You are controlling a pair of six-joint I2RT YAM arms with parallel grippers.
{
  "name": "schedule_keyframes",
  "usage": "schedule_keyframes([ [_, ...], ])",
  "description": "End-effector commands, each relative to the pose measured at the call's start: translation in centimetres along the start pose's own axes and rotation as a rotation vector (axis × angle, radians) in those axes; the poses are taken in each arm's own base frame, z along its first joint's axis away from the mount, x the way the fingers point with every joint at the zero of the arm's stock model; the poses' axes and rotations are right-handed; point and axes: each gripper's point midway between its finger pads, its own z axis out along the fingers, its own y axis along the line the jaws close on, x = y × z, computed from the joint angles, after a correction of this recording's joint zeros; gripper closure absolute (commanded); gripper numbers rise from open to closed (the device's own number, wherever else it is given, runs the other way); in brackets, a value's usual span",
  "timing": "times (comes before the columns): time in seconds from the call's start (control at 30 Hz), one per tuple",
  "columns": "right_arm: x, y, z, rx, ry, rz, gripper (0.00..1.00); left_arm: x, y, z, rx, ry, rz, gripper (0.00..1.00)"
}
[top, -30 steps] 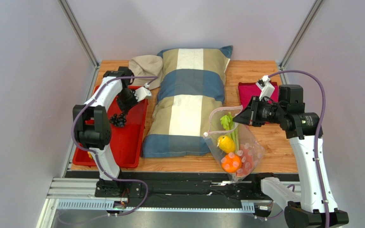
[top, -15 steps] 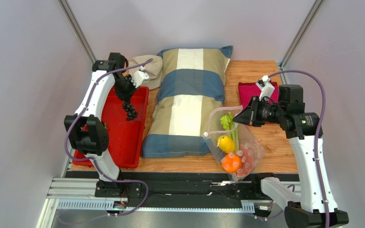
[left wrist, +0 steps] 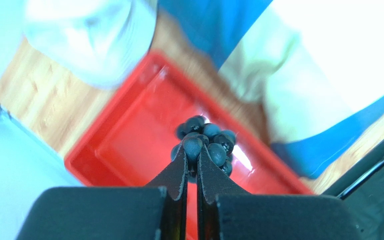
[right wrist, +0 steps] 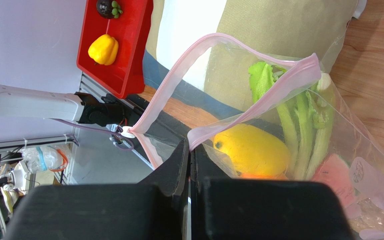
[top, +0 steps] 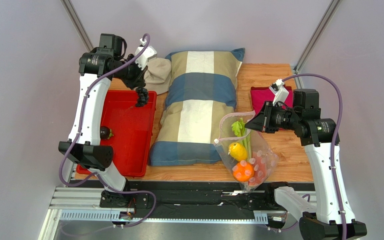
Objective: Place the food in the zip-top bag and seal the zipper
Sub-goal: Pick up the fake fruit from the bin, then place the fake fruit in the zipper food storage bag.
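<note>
My left gripper (top: 138, 86) is shut on the dark grape cluster (top: 141, 97) and holds it in the air above the far end of the red tray (top: 129, 150). In the left wrist view the grapes (left wrist: 214, 142) hang at the gripper's (left wrist: 191, 150) tips. My right gripper (top: 251, 123) is shut on the pink zipper strip (right wrist: 259, 87) and holds the zip-top bag's (top: 266, 162) mouth open. Inside the bag lie celery (top: 241, 131), a yellow mango (top: 237, 150), an orange (top: 242, 171) and a reddish slice (right wrist: 331, 172). A yellow pepper (right wrist: 103, 48) lies in the tray.
A striped pillow (top: 199, 100) lies between the tray and the bag, and the bag leans on its right edge. A dark round fruit (top: 105, 133) sits in the tray. A beige cloth (top: 156, 70) lies at the back left and a magenta cloth (top: 261, 94) at the back right.
My left gripper has lifted the grape cluster out of the tray, up and toward the back. The right gripper and the bag have not moved.
</note>
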Motion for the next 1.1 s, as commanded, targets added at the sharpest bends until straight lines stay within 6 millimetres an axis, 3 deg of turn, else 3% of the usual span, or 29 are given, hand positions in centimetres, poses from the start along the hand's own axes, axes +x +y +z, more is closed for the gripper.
schedule_keyframes([
  [0.0, -1.1, 1.0, -0.5, -0.036, -0.058, -0.052, 1.0, -6.3, -5.6, -3.6, 0.088, -0.196, 0.027, 1.0],
  [0.03, -1.1, 1.0, -0.5, -0.034, -0.058, -0.052, 1.0, -8.7, -7.0, -4.6, 0.102, -0.263, 0.046, 1.0],
  [0.13, -1.1, 0.8, -0.5, -0.024, -0.062, -0.05, 1.0, -13.2, -9.4, -6.1, 0.146, -0.402, 0.074, 1.0],
  [0.17, -1.2, 0.8, -0.4, -0.024, -0.062, -0.048, 1.0, -14.6, -11.3, -6.3, 0.188, -0.44, 0.104, 1.0],
  [0.23, -1.3, 0.8, -0.4, -0.024, -0.066, -0.044, 1.0, -17.3, -13.1, -6.5, 0.242, -0.522, 0.111, 1.0],
  [0.27, -1.3, 0.8, -0.4, -0.026, -0.066, -0.044, 1.0, -18.4, -15.2, -6.5, 0.291, -0.552, 0.133, 1.0],
  [0.43, -1.7, 1.3, -0.6, -0.039, -0.085, -0.04, 1.0, -23.0, -20.5, -5.7, 0.454, -0.661, 0.138, 1.0],
  [0.63, -2.0, 2.0, -0.7, -0.069, -0.105, -0.041, 1.0, -26.3, -25.8, -2.8, 0.658, -0.685, 0.048, 1.0],
  [0.8, -2.1, 2.2, -0.8, -0.079, -0.127, -0.043, 1.0, -27.5, -28.4, 0.0, 0.797, -0.642, -0.069, 1.0],
  [0.93, -2.4, 2.4, -0.8, -0.092, -0.147, -0.04, 1.0, -28.6, -30.0, -0.5, 0.836, -0.684, -0.059, 1.0],
  [1.07, -2.8, 2.7, -0.9, -0.107, -0.173, -0.042, 1.0, -28.0, -31.1, -0.1, 0.882, -0.662, -0.086, 1.0],
])
